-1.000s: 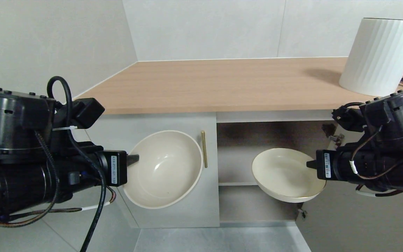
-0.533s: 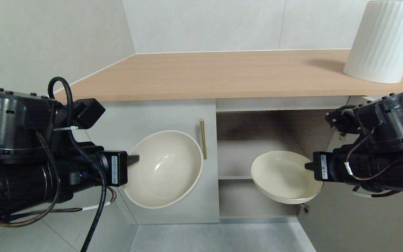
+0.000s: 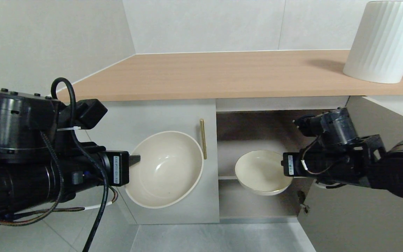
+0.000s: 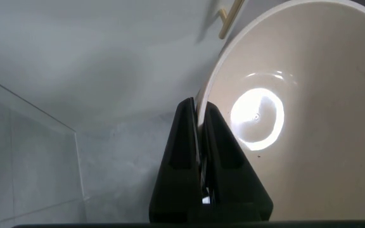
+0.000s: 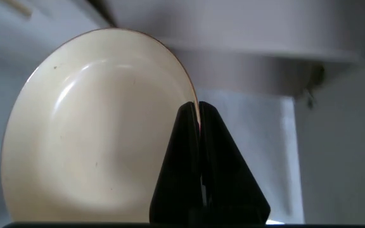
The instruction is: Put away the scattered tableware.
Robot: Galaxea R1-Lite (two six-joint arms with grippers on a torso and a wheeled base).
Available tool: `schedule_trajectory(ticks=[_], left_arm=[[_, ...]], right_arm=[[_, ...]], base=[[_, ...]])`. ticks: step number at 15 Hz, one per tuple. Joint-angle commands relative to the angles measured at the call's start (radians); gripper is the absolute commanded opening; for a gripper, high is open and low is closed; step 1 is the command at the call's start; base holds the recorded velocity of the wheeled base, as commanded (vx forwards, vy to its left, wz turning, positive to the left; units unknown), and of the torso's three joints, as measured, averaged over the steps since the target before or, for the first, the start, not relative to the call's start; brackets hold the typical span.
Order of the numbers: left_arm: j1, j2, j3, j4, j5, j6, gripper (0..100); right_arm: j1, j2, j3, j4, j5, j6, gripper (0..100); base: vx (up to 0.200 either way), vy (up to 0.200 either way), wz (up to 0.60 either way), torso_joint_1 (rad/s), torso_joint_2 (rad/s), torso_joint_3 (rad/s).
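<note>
Two claws pinch rims: left claw a deep bowl, right claw a plate beside the cupboard shelf. Grips may slip; plate may clip the shelf.

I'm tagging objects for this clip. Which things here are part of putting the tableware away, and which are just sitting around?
Part of the job:
bowl, held by the left gripper
plate, held by the right gripper
open cupboard

Lying about:
ribbed white tub
counter under it
</note>
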State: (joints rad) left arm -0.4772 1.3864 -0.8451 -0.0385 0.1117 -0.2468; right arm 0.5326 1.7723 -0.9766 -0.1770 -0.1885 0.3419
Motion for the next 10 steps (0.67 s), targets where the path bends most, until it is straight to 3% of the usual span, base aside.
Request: schedule_trajectory(ticks=[1, 10], left_arm=[[0.0, 0.008, 0.0, 0.0, 0.0, 0.0, 0], [0.0, 0.034, 0.0, -0.001, 0.0, -0.002, 0]], right_arm=[[-0.005, 0.167, -0.028, -0.068, 0.0, -0.011, 0], [-0.04, 0.423, -0.218, -0.071, -0.005, 0.003, 0]], base=[[0.0, 0.0, 0.0, 0.0, 0.0, 0.0], [0.0, 0.0, 0.0, 0.0, 0.0, 0.0]])
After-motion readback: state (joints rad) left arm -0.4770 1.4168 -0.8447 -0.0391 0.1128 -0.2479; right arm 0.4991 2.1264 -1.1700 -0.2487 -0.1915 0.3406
